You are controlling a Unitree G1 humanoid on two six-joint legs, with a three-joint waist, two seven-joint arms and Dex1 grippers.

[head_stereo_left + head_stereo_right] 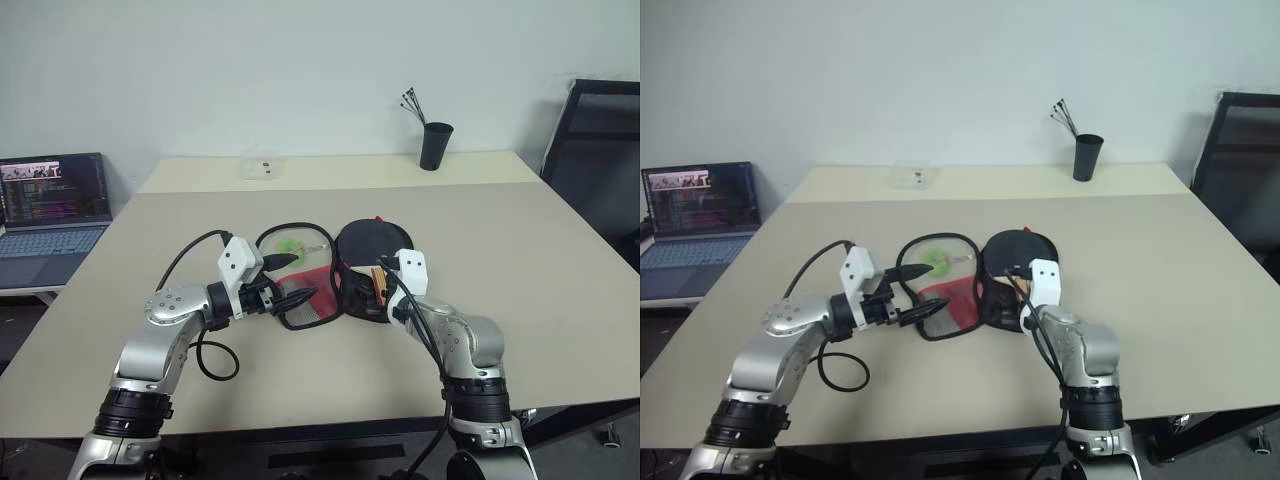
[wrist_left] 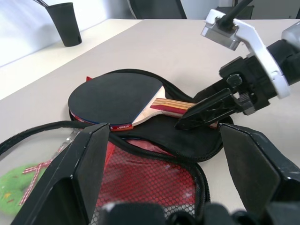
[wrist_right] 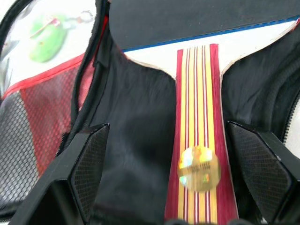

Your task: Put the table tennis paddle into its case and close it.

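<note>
1. Paddle (image 2: 117,98) lies flat in the open case (image 2: 187,140), on its black half, mid-bench; blade away from robot, wood handle w/ red sides toward the right claw (image 1: 377,283).
2. Right claw: fingers spread, one each side of handle, pinching nothing. Wrist view shows handle lying free between them.
3. Left claw (image 1: 291,277): spread too, hovering at the case's flipped-open lid half (mesh pocket, red panel, green tag), nothing visibly gripped.
4. Handling, my guess: paddle stiff, light, rubber face grippy; best held by the handle, not the blade. Looks seated already, so prob. needs no more than a nudge.
5. Case soft fabric, floppy; lid will sag when lifted. Take lid by its outer rim near the zip, fold over toward the paddle side.
6. Zip tag small, fiddly for wide fingers; case may slide on the bench (image 1: 520,260) unless the other claw pins it.
7. Room: bench open all round the case; black cup (image 1: 435,146) well apart at far edge. The claws sit near each other, so mind a clash when folding.
</note>
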